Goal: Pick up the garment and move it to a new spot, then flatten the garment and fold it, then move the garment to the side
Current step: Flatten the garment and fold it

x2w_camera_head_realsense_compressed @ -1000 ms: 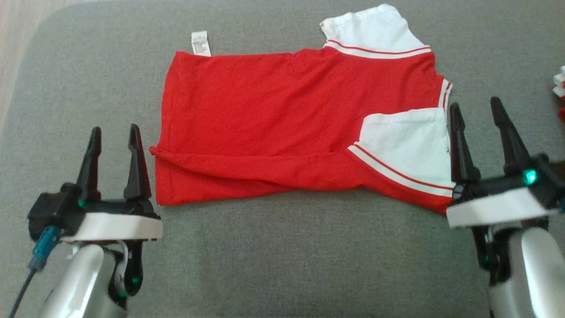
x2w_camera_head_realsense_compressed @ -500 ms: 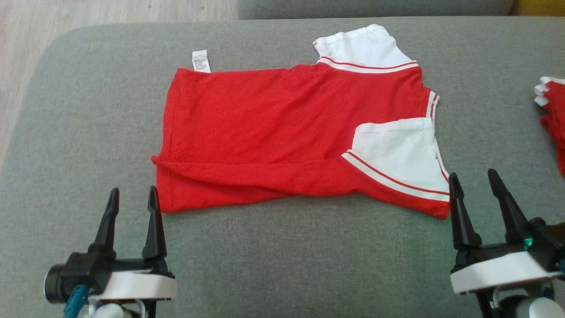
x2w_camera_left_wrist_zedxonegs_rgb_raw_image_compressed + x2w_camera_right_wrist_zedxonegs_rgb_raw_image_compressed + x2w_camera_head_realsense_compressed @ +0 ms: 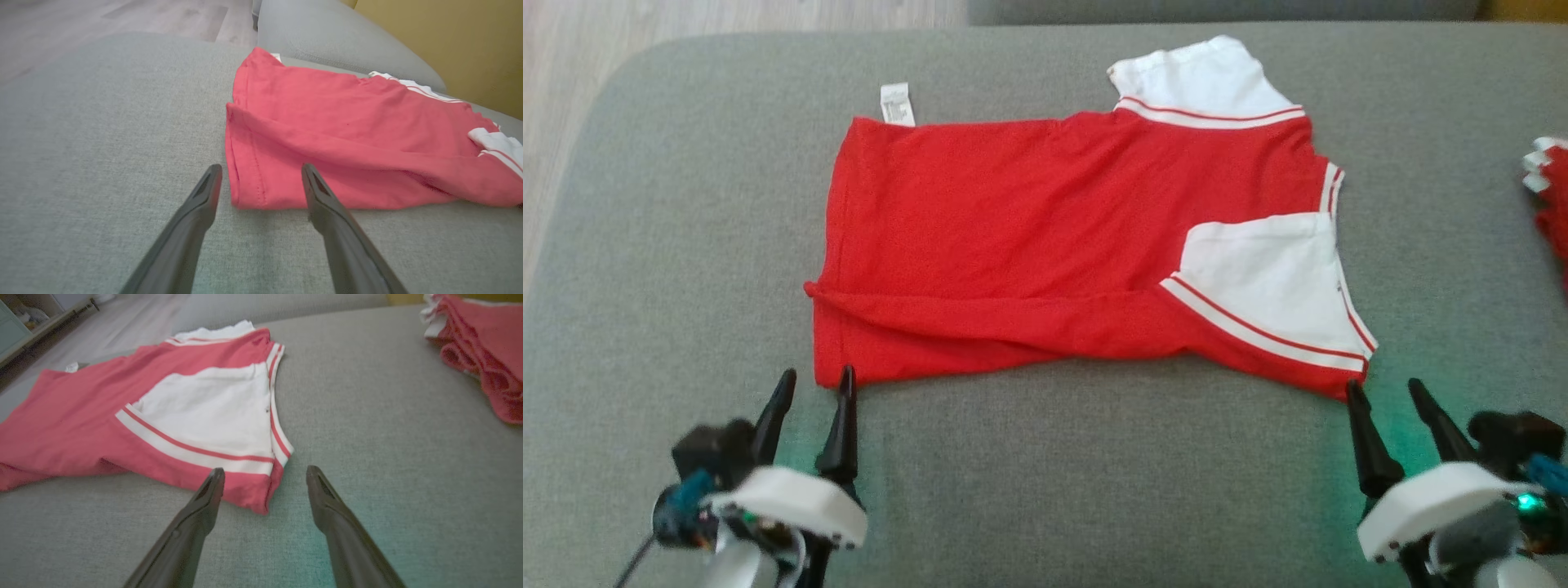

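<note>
The garment (image 3: pixel 1045 237) is a red T-shirt with white, red-striped sleeves. It lies flat on the grey cushion, its near long edge folded over and one white sleeve (image 3: pixel 1270 286) folded in. My left gripper (image 3: pixel 817 380) is open, its fingertips just short of the shirt's near left corner (image 3: pixel 249 192). At the near right corner (image 3: pixel 257 498), my right gripper (image 3: pixel 1384 388) is open too, its tips straddling the red hem below the sleeve. Neither gripper holds any cloth.
A second pile of red and white clothes (image 3: pixel 1550 192) (image 3: pixel 486 355) lies at the right edge of the cushion (image 3: pixel 686 204). A white care label (image 3: pixel 895 104) sticks out at the shirt's far left corner. Wooden floor (image 3: pixel 727 16) lies beyond the cushion's far left.
Both grippers have drawn back toward me, from beside the shirt's short ends to just short of its near corners, and tilted lower. The camera has shifted a little.
</note>
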{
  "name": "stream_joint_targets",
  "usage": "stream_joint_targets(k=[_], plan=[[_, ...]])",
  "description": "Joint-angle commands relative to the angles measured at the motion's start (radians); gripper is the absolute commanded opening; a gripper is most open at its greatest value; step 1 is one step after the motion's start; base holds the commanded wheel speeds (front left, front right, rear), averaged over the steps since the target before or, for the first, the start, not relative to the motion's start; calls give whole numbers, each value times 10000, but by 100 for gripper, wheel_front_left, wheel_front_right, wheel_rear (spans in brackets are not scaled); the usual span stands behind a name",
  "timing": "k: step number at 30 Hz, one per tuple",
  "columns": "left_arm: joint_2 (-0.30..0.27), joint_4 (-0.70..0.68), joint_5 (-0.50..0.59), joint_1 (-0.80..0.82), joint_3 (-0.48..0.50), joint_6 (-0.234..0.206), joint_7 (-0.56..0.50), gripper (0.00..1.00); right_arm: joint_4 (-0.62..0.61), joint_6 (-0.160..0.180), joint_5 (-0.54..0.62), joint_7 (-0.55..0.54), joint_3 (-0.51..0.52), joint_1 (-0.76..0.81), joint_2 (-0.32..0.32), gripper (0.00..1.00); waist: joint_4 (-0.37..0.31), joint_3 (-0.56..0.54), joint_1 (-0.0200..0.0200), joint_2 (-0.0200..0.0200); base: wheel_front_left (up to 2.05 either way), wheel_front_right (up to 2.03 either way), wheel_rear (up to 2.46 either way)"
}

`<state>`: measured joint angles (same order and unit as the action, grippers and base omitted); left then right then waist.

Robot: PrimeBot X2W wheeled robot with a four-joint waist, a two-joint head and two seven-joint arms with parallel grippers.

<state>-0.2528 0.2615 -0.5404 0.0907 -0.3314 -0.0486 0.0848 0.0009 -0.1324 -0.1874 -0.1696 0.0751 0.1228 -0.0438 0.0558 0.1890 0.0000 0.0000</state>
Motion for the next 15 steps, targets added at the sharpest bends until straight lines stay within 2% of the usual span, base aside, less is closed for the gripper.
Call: stream_joint_targets(k=[1,8,15], plan=[[-95,-89,-114,628,294,110,-55,100,-172,17,-10,-81,-172,-558,-65,100,52,122,0,0,0,0,0],[140,1532,-1088,1777,187,969,-1303,100,1179,17,-74,-855,-326,-1601,-82,100,158,508,0,0,0,0,0],[269,2288,-2094,2161,10,1435,-2878,100,2017,17,-546,-2483,-407,-1853,-77,100,231,584,0,0,0,0,0]])
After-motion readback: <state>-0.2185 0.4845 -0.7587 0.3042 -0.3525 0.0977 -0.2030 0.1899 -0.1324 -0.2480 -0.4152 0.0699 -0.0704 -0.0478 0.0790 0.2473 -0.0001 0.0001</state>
